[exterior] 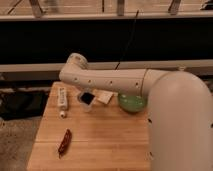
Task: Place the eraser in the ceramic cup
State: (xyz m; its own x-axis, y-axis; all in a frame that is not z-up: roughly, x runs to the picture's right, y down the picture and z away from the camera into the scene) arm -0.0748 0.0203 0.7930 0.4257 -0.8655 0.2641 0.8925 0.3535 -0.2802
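- The arm reaches across the far side of the wooden table.
- The gripper is hidden behind the arm's forward end, so I cannot tell its grip.
- The ceramic cup stands at the table's 12 o'clock, just below the arm.
- At the cup's 3 o'clock there is a pale flat piece, then the green bowl.
- A white bar lies at 10 o'clock and a reddish-brown thing at 8.

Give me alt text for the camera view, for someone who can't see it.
A white robot arm reaches over a wooden table holding a cup and green bowl; its gripper is out of sight. A white item and a red-brown item lie left.
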